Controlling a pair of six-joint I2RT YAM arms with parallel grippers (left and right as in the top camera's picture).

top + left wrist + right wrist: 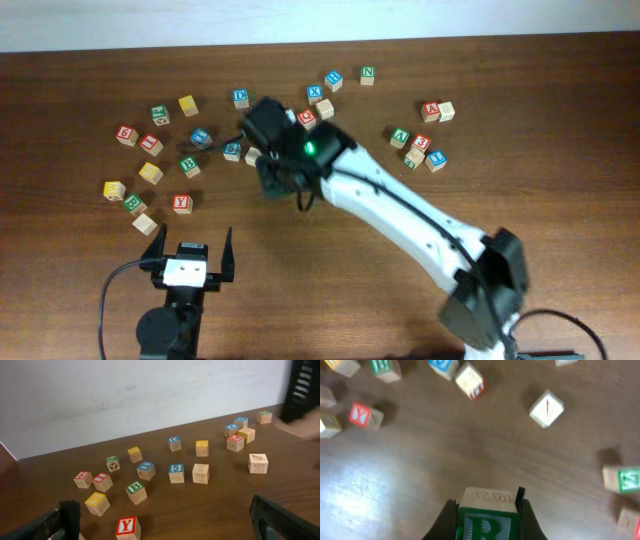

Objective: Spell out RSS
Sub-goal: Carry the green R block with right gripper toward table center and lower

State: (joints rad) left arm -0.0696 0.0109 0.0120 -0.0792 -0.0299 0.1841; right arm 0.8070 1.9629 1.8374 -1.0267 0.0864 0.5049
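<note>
My right gripper [486, 506] is shut on a wooden block with a green R [487, 521] and holds it above the brown table. In the overhead view the right gripper [272, 182] is left of centre, just below the scattered blocks, and hides the R block. My left gripper [190, 256] is open and empty near the front edge; in the left wrist view [167, 529] its fingers frame a red Y block and other letter blocks. A red-faced block [308, 117] lies beside the right arm; its letter is too small to read.
Several letter blocks are scattered across the far half of the table [330, 250]. A red Y block [181, 203] lies just ahead of the left gripper, with a green B block [189, 165] and yellow blocks [150, 172] nearby. More blocks [420, 143] lie to the right.
</note>
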